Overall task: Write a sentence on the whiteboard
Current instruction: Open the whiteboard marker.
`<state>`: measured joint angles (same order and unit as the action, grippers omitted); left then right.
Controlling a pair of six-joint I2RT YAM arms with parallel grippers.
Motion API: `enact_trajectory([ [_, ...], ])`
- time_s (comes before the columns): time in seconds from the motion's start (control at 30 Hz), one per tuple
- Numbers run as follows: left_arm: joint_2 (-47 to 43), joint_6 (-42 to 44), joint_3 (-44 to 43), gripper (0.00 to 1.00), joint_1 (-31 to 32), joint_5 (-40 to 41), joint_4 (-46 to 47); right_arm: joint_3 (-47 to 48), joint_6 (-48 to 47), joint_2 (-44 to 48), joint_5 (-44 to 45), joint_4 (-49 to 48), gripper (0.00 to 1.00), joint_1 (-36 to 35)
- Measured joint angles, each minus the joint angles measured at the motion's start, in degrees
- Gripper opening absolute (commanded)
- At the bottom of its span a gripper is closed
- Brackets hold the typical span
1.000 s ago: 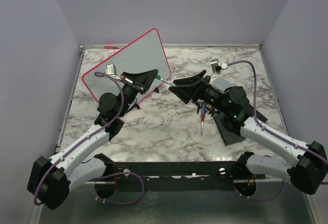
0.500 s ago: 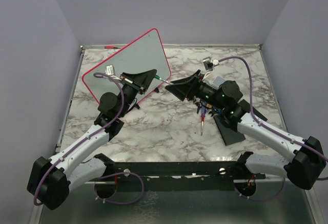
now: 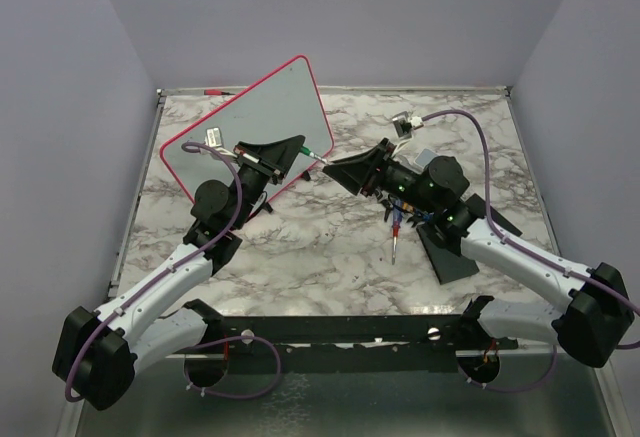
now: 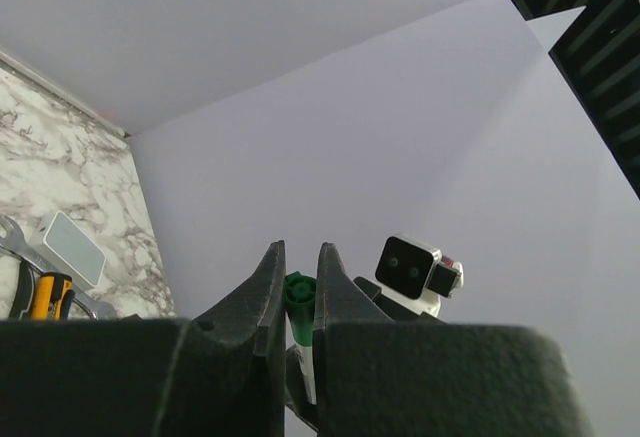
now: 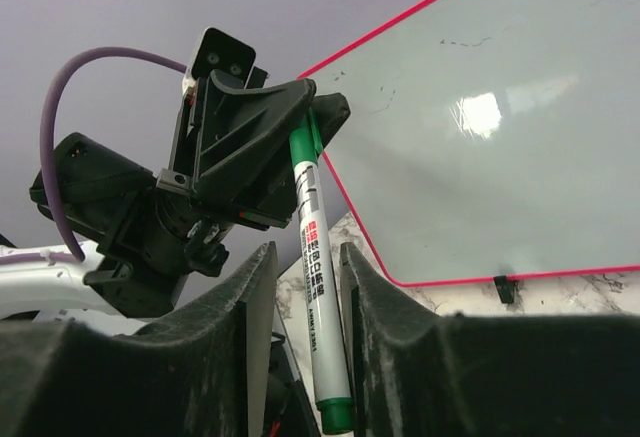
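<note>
While our left gripper pinches the marker by its green end, our right gripper straddles the barrel lengthwise, jaws not clamped yet. The whiteboard stands by the far-left corner, nearer the left gripper.

Whiteboard stands at far left of table. Marker sits before its right edge, spanning left gripper to right gripper.

whiteboard: tilted, back-left | green-capped marker: beside its right edge
</note>
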<state>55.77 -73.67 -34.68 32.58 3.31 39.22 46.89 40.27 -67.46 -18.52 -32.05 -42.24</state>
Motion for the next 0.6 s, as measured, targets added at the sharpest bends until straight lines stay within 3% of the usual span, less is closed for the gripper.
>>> enact_trajectory([
  [0.37, -0.2, -0.6, 0.0, 0.00, 0.0, 0.0, 0.3, -0.2, 0.2, -0.1, -0.2, -2.0, 0.22, 0.3],
  [0.43, -0.3, -0.8, 0.0, 0.00, 0.0, 0.0, 0.6, -0.2, 0.2, -0.2, -0.3, -2.5, 0.16, 0.3],
  [0.5, -0.3, -0.9, 0.0, 0.00, 0.0, 0.0, 0.8, -0.2, 0.1, -0.2, -0.3, -2.9, 0.03, 0.3],
  [0.6, -0.3, -1.1, 0.0, 0.00, 0.0, 0.0, 1.0, -0.2, 0.0, -0.5, -0.6, -3.4, 0.01, 0.3],
])
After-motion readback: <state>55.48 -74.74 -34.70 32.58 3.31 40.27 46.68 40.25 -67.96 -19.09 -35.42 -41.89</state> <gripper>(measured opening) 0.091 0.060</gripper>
